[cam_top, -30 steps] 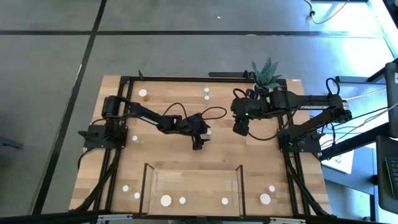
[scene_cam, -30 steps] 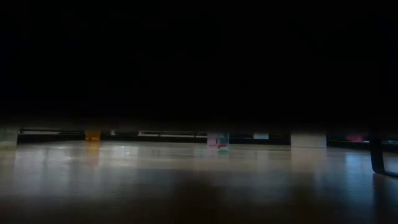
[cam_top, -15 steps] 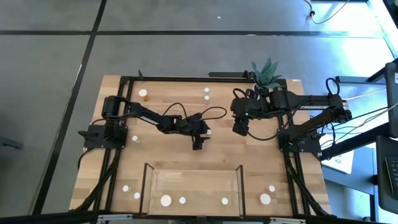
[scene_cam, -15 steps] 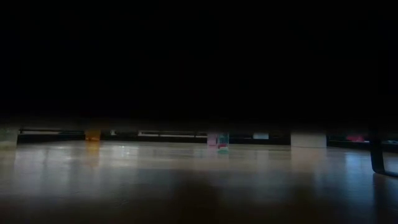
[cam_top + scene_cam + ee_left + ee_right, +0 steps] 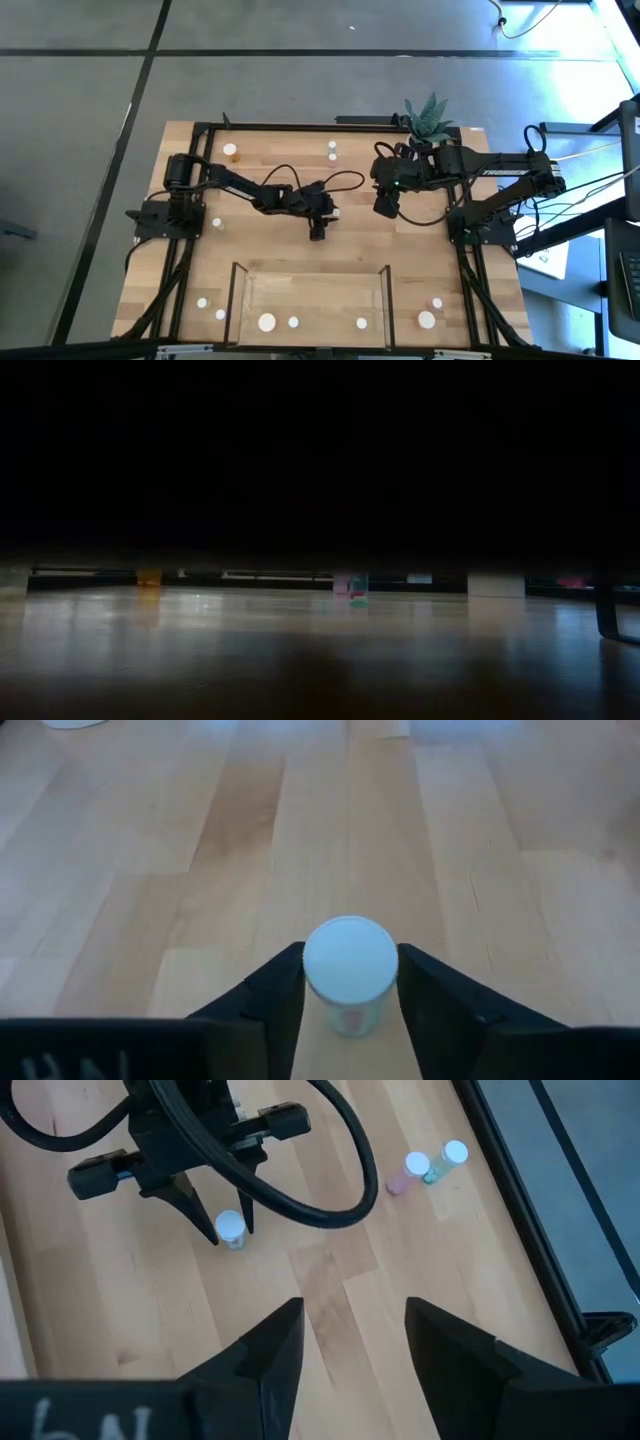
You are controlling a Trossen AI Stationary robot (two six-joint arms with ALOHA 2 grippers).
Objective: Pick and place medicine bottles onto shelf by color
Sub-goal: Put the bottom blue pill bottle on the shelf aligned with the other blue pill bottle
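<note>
Bottle (image 5: 349, 970) upright mid-bench (image 5: 400, 260), straddled by left pincer (image 5: 350, 982); fingers narrow, flanking cap for lift. Right pincer (image 5: 350, 1342) hovers nearby, wide, empty, clear of grasp.

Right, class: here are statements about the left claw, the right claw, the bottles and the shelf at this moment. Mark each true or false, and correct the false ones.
1. The left claw has a white-capped bottle between its fingers. True; the fingers stand on both sides of the cap.
2. That bottle lies on its side. False; it stands upright on the wooden table.
3. The right claw holds a bottle. False; it is open over bare wood, with nothing between its fingers.
4. A pink bottle and a greenish bottle sit side by side near the table's edge. True.
5. The shelf carries a spiky plant. False; the plant stands at the table's far edge.
</note>
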